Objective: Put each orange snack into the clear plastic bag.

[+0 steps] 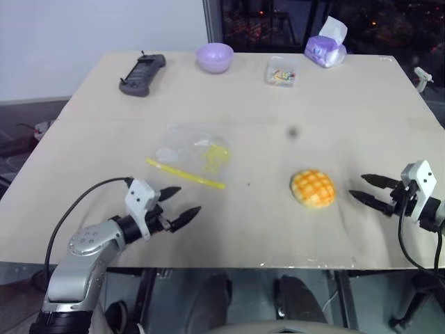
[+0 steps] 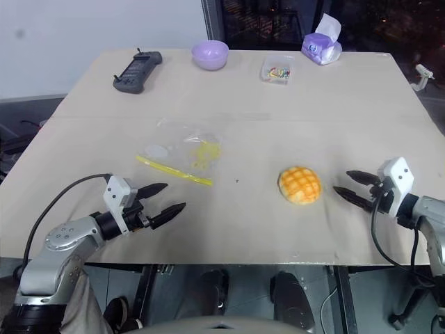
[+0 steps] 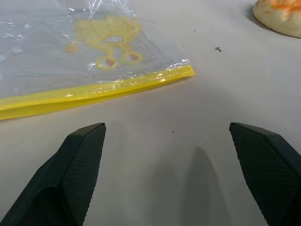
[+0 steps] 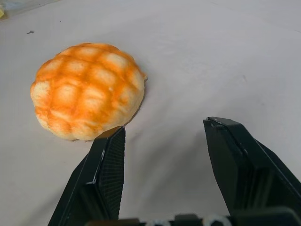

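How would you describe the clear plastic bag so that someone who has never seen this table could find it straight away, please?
On the pale table, look left of the orange bun, just ahead of the left gripper. The clear plastic bag lies flat there. Unlike the small hard clear box at the far edge, it is floppy, with a yellow seal strip along its near side.

Orange snack (image 1: 313, 188): round, domed bun with scored grid top, resting upright on the table. Clear plastic bag (image 1: 192, 153): lying flat, empty, yellow seal strip nearest the robot, well apart to the bun's left.
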Robot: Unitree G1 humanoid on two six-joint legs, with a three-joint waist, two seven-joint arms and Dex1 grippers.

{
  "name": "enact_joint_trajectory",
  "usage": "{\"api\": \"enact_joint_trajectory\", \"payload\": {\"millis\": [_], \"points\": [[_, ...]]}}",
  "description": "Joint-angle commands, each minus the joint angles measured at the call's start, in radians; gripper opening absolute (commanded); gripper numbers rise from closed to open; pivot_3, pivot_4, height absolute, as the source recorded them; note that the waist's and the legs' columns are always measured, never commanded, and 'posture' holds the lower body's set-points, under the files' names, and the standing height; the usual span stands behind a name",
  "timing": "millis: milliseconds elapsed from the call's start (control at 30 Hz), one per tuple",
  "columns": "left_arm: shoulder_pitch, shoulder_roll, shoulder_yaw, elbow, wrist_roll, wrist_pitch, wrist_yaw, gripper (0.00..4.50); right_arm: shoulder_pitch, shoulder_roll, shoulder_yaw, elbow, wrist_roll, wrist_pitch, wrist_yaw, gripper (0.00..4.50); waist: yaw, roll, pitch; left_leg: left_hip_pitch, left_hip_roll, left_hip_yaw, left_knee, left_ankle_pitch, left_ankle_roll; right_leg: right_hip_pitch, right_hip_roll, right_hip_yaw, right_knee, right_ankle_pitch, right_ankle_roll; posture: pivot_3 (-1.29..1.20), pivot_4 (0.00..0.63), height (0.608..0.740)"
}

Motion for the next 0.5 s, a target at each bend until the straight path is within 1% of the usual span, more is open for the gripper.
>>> {"api": "enact_joint_trajectory", "payload": {"millis": [33,500], "points": [[0.000,0.003,0.033,-0.034,-0.021,-0.025,-0.005,4.47,0.000,-0.023,-0.045,-0.037,0.021,-0.001,-0.001,2.87,0.000,0.000,0.000,0.000,0.000,0.000,0.000,0.000,0.000,0.000,0.000,0.000,0.000,0.000,0.000,0.00,0.150,0.740],[-0.003,0.002,0.036,-0.039,-0.035,-0.019,0.007,4.47,0.000,-0.021,-0.037,-0.061,0.017,0.018,-0.008,2.87,0.000,0.000,0.000,0.000,0.000,0.000,0.000,0.000,0.000,0.000,0.000,0.000,0.000,0.000,0.000,0.00,0.150,0.740]]}}
